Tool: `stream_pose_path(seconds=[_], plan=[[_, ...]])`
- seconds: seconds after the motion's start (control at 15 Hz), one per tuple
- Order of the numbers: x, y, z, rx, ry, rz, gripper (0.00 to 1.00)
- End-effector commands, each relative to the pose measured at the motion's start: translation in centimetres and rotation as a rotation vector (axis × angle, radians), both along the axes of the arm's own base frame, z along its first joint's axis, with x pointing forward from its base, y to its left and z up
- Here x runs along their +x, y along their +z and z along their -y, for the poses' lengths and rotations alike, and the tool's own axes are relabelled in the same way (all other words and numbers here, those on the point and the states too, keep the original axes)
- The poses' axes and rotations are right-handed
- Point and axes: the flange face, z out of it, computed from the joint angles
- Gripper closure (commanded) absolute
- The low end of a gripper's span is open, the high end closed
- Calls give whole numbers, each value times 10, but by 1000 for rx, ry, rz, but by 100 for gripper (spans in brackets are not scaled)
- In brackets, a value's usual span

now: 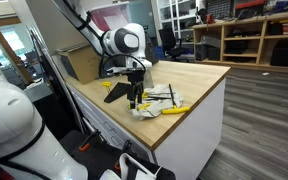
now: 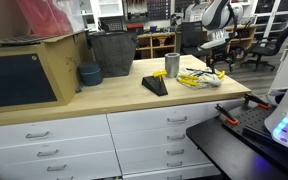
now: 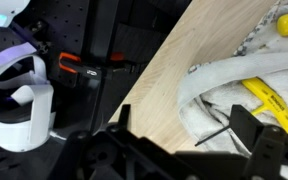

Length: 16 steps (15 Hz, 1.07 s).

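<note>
1. Wrist view: the tool [image 3: 184, 125] has its jaws spread wide with nothing between them. It hangs over the white cloth [image 3: 219, 85], close to the table [image 3: 154, 70] edge.
2. A yellow-handled implement [image 3: 269, 100] lies on the cloth, and its thin black shaft [image 3: 217, 131] rests there too.
3. In both exterior views the tool stands above the heap. Whether it touches the cloth I cannot tell.
4. This looks like the approach stage — nothing gripped yet.
5. A grasp would call for a straight descent with the jaws set across a fold or the handle, closing only once they straddle it — and keeping clear of the table edge.
</note>
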Motion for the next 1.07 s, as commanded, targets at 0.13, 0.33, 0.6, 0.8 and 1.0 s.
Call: stream_pose_path(seconds=[0.13, 0.33, 0.6, 0.8, 1.0], plan=[[15, 1, -13, 48, 312, -23, 0], [28, -7, -12, 76, 474, -43, 0], [57, -3, -7, 70, 695, -72, 0], [54, -2, -6, 65, 717, -61, 0], [58, -6, -8, 58, 738, -49, 0]])
